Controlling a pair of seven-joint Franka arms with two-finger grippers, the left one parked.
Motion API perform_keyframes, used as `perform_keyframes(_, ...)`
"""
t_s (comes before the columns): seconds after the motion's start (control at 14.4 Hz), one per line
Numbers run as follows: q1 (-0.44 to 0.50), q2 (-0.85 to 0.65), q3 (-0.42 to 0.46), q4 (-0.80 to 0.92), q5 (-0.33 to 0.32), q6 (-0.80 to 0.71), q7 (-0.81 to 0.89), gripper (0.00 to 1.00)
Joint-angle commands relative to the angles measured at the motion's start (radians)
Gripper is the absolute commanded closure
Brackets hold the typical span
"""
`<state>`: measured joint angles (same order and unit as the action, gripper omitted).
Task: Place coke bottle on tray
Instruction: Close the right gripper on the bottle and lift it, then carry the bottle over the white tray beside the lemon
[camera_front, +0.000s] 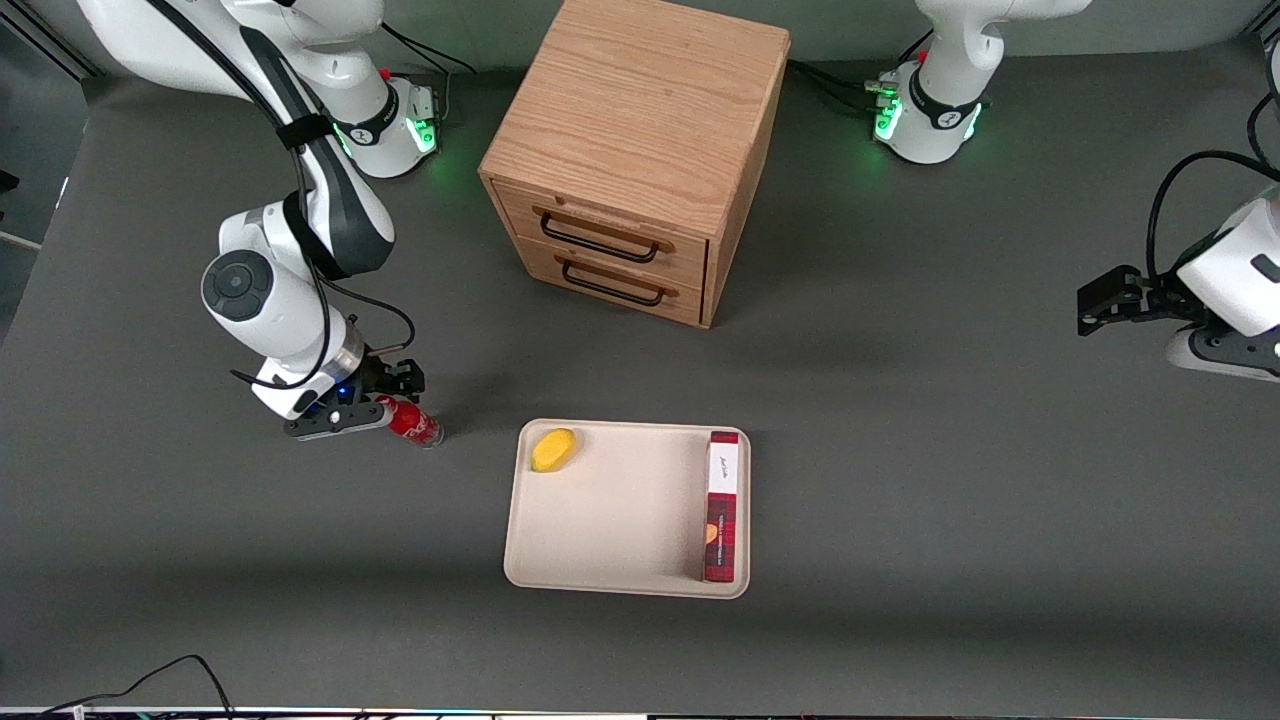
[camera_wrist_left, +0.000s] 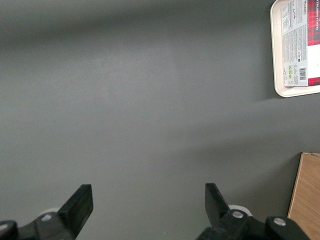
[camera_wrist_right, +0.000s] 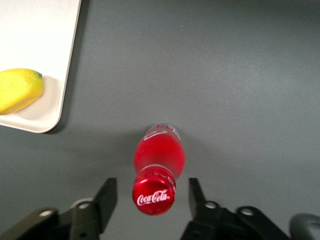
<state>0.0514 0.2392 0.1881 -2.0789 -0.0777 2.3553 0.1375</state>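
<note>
Your gripper (camera_wrist_right: 152, 192) sits right over the coke bottle (camera_wrist_right: 159, 165) with fingers spread wide, one each side of the red cap — not touching it. The bottle stands on the table (camera_front: 900, 450), near the tray (camera_front: 620, 520) holding a lemon (camera_front: 553, 449) and a red-and-white box (camera_front: 722, 505).

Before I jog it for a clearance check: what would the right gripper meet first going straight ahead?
The coke bottle: its cap sits between the open jaws of the gripper, which points down over it, probably table under that.
</note>
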Motion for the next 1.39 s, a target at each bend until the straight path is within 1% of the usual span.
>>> perform_keyframes(0.0, -0.011, -0.023, 0.002, -0.020, -0.020, 0.009, 0.021, 0.67)
perform_keyframes(0.07, -0.013, -0.029, 0.001, -0.017, -0.019, 0.001, 0.021, 0.80)
perform_keyframes(0.14, -0.015, -0.031, 0.001, -0.010, -0.020, -0.014, 0.021, 0.97)
perform_keyframes(0.21, -0.015, -0.034, 0.001, -0.007, -0.019, -0.025, 0.021, 1.00)
perform_keyframes(0.42, -0.015, -0.040, 0.001, 0.025, -0.019, -0.063, 0.022, 1.00)
perform_keyframes(0.63, -0.013, -0.041, 0.001, 0.101, -0.019, -0.167, 0.024, 1.00)
perform_keyframes(0.83, -0.013, -0.057, 0.001, 0.256, -0.016, -0.369, 0.021, 1.00)
perform_keyframes(0.97, -0.015, -0.057, 0.001, 0.417, -0.008, -0.578, 0.021, 1.00)
perform_keyframes(1.11, -0.016, -0.057, -0.002, 0.567, -0.002, -0.730, 0.022, 1.00)
perform_keyframes(1.25, -0.016, -0.057, -0.002, 0.682, -0.002, -0.845, 0.025, 1.00)
perform_keyframes(1.32, -0.016, -0.057, -0.002, 0.712, -0.001, -0.863, 0.024, 1.00)
